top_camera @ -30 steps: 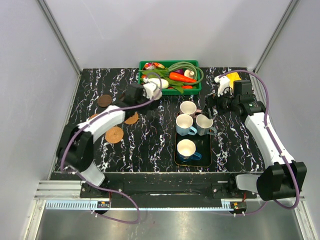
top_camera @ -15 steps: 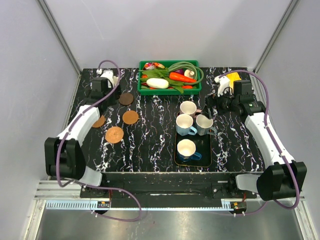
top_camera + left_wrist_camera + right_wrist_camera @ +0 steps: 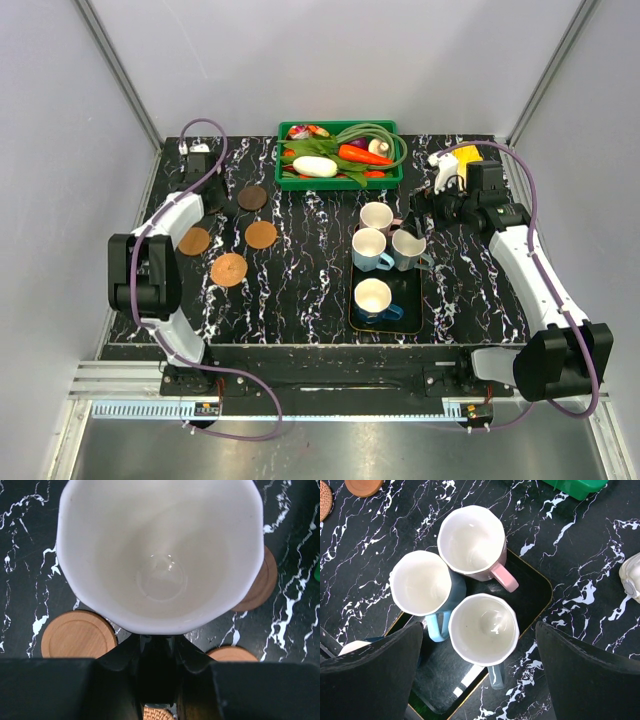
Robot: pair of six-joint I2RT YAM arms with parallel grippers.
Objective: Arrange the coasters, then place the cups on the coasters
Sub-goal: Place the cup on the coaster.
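Four cups [image 3: 373, 298] sit on the black tray [image 3: 412, 285] from above, coasters [image 3: 261, 234] to its left; left wrist: the left gripper [image 3: 157, 645] pinches a fifth cup [image 3: 160, 555] over those coasters, which may tip if set half off one; right wrist: the right gripper [image 3: 480, 670] is spread wide above the tray.

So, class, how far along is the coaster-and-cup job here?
Done: five coasters lie spread on the left of the table, all bare. In hand: the left gripper grips one cup over them. Left: set it on a coaster, then move the four cups from the black tray, where the open right gripper hovers.
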